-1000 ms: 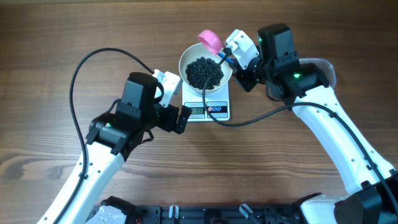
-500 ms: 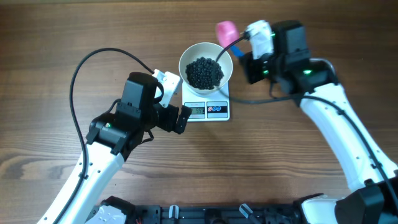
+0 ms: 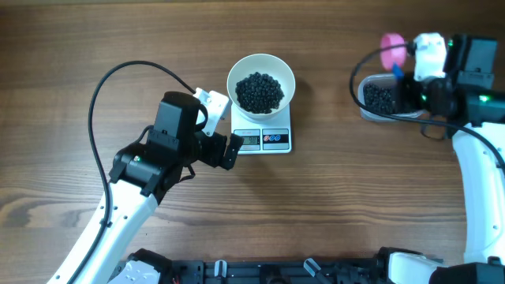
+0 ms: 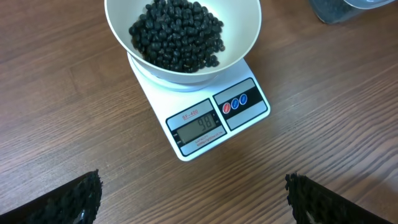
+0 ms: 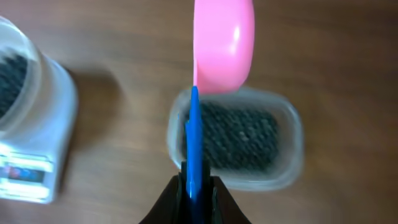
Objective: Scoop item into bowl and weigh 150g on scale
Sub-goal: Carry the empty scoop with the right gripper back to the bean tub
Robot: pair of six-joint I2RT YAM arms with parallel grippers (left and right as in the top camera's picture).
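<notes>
Jaws: right gripper (image 5: 194, 182) clamped on scoop (image 5: 224, 43) above tub (image 5: 287, 167) — left gripper (image 4: 193, 202) spread wide beside scale (image 4: 214, 121).

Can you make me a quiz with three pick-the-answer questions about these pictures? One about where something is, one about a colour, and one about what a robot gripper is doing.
1. Where is the bowl?
A. on the scale
B. on a chair
C. on a shelf

2. What colour is the head of the scoop?
A. green
B. pink
C. yellow

3. The left gripper is:
A. open and empty
B. shut on a cloth
C. shut on a cup

Answers:
1 A, the bowl sits on the scale's top.
2 B, the head is pink and the right gripper pinches its blue handle.
3 A, its fingers stand far apart with nothing between them.
</notes>
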